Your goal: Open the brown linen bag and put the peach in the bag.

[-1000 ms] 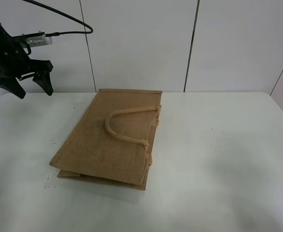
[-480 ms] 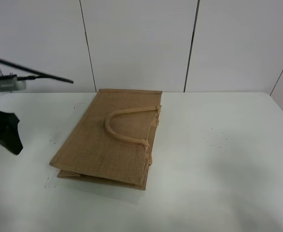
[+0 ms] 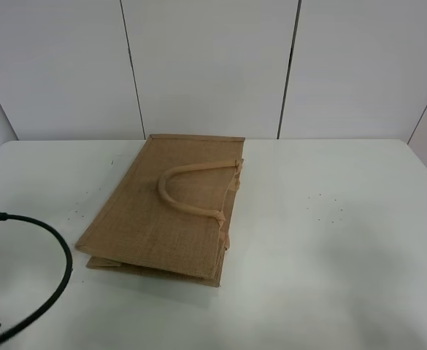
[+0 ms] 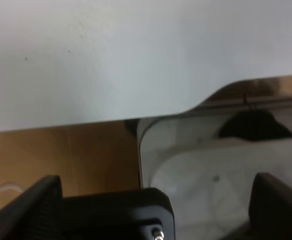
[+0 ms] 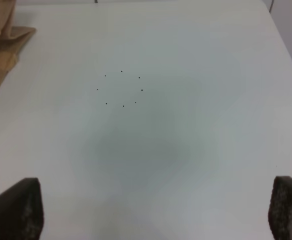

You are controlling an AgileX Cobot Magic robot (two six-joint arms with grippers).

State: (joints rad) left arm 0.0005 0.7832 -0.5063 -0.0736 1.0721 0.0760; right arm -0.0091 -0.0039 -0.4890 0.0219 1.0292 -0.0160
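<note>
Bag: lies flat and folded at frame center on the table, handle on top.
Left gripper: jaws apart, empty.
Right gripper: jaws apart, empty, over bare table.

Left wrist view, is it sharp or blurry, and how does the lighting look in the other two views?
Left wrist view: soft and out of focus, the table edge smeared. Exterior high view: sharp, even light, a faint shadow under the bag. Right wrist view: clear, with a broad dim shadow patch on the table around the small dots.
</note>
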